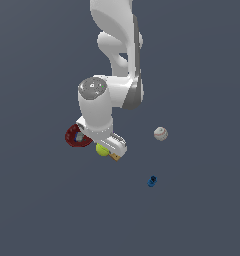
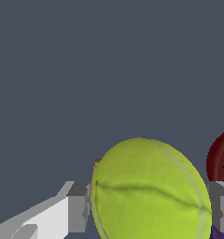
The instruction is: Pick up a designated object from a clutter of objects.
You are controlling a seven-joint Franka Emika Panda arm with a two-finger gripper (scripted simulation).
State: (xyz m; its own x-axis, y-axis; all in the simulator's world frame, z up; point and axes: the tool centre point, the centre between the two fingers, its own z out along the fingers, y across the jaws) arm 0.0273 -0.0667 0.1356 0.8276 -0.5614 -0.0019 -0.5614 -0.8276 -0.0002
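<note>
In the exterior view, going left to right, the red bowl (image 1: 78,136) comes first; what is inside it cannot be made out. Next, the gripper (image 1: 106,149) is low over the tennis ball (image 1: 102,149). In the wrist view, a grey finger (image 2: 78,206) sits tight on each side of the ball, so it looks held. The baseball (image 1: 161,133) and the blue piece (image 1: 152,181) lie well apart.
</note>
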